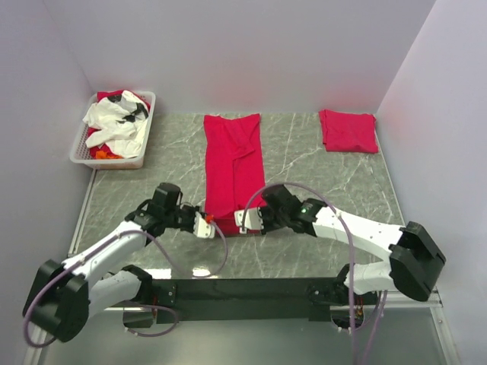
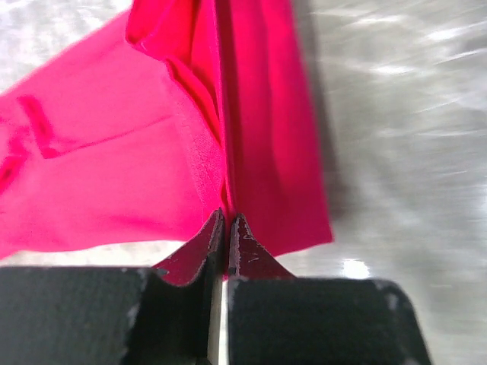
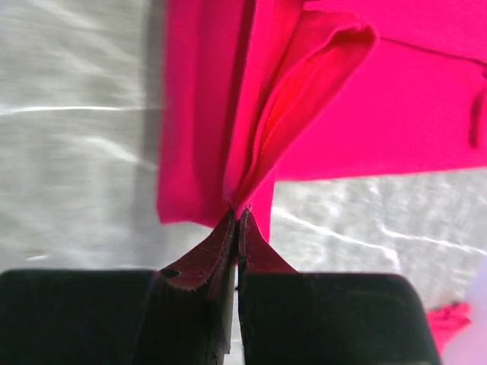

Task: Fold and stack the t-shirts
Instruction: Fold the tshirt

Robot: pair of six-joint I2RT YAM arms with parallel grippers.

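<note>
Pinched shut on the t-shirt (image 1: 232, 156) hem: left hand (image 2: 227, 219), right hand (image 3: 237, 216). Lift level, lay evenly ahead.

White slotted basket (image 1: 110, 161), far-left corner of marble table (image 1: 304, 171); white cloth (image 1: 118, 125) inside.

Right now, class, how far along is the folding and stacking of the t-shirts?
Done: one folded t-shirt lies at the far right of the table. In hand: a second t-shirt, already a long strip, its near end pinched by the left gripper and right gripper. Left: fold it shorter, stack it on the first; the white basket holds more clothes.
</note>
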